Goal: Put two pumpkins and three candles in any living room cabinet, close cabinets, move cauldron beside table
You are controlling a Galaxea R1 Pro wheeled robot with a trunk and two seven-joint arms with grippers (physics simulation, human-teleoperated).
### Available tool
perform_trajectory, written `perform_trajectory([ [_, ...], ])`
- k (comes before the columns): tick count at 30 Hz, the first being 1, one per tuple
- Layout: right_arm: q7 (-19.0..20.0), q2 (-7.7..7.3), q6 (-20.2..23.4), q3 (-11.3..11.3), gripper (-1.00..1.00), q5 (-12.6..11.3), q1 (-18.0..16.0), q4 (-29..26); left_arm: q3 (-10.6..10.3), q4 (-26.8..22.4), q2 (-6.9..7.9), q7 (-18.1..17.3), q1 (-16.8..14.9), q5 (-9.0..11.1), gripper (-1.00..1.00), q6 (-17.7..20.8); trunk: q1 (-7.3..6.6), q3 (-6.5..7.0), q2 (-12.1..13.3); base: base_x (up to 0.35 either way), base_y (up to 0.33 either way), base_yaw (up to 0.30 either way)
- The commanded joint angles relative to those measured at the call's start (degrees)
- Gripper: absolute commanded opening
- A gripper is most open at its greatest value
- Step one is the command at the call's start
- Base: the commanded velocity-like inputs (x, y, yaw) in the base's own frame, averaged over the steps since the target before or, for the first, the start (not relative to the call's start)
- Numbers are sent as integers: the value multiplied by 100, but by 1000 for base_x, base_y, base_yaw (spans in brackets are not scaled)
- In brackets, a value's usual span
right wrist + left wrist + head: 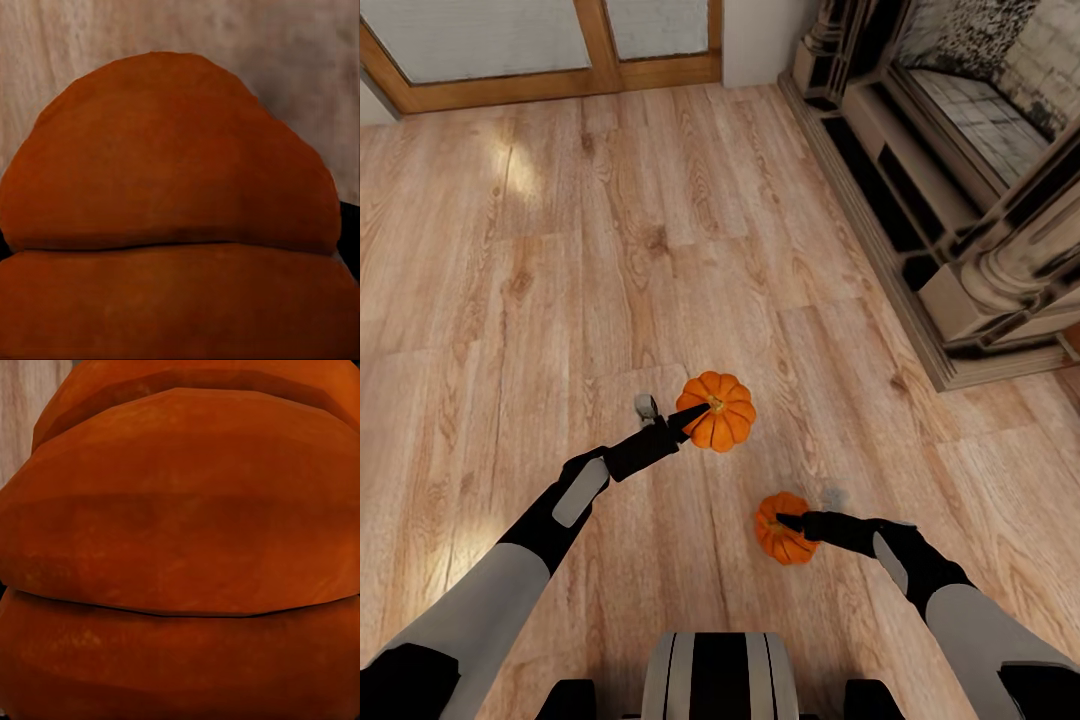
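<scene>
- Pale oak-look floor (510,250) planks, matte with a soft sheen of light at the far left, run under everything in the head view; a wood-framed glazed door (510,45) crosses the far edge.
- Left arm (510,560), grey forearm into a black wrist, reaches forward; the left gripper (695,412) sits against the top of the larger pumpkin (718,412), its dark tip at the stem. How the fingers stand cannot be told: they are lost against the fruit.
- That pumpkin is orange, ribbed in rounded lobes, held above the floor near the middle of the head view. In the left wrist view its broad, smooth, faintly mottled ribs (180,547) crowd the lens, with a sliver of floor at one corner.
- A small grey, rounded piece shows just beside the left gripper and looks to be part of it.
- Right of it and nearer the robot, the second pumpkin (780,530) is darker orange and partly covered by the right gripper (792,522), which meets it from the side; the grip cannot be read here either.
- In the right wrist view this pumpkin (172,210) shows two bulging lobes over floor grain, with black finger edges barely cut in at the sides.
- At far right stands a stone-coloured fireplace surround (960,200) with moulded columns and dark recesses, cut off by the frame.
</scene>
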Motion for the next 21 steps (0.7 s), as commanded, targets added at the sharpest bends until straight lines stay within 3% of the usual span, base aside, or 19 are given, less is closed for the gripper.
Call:
perform_trajectory([
  [1, 236, -22, 1, -22, -100, 17, 0, -1, 0, 0, -1, -2, 0, 3, -100, 2, 0, 0, 0, 0, 0, 0],
  [4, 751, -83, 17, -51, -100, -8, 0, -22, 0, 0, -1, -2, 0, 3, -100, 2, 0, 0, 0, 0, 0, 0],
  [8, 1071, -168, 25, -114, -100, -31, 0, -164, 0, 0, -1, -2, 0, 3, -100, 2, 0, 0, 0, 0, 0, 0],
  [10, 1124, -180, 61, -337, -100, -28, 0, -194, 0, 0, -1, -2, 0, 3, -100, 2, 0, 0, 0, 0, 0, 0],
  [16, 1211, -255, 478, -621, -100, -26, 0, -585, 0, 0, -1, -2, 0, 3, -100, 2, 0, 0, 0, 0, 0, 0],
  [21, 1235, -368, 541, -1079, -100, -35, 0, -660, 0, 0, -1, -2, -1, 3, -100, 2, 0, 0, 0, 0, 0, 0],
])
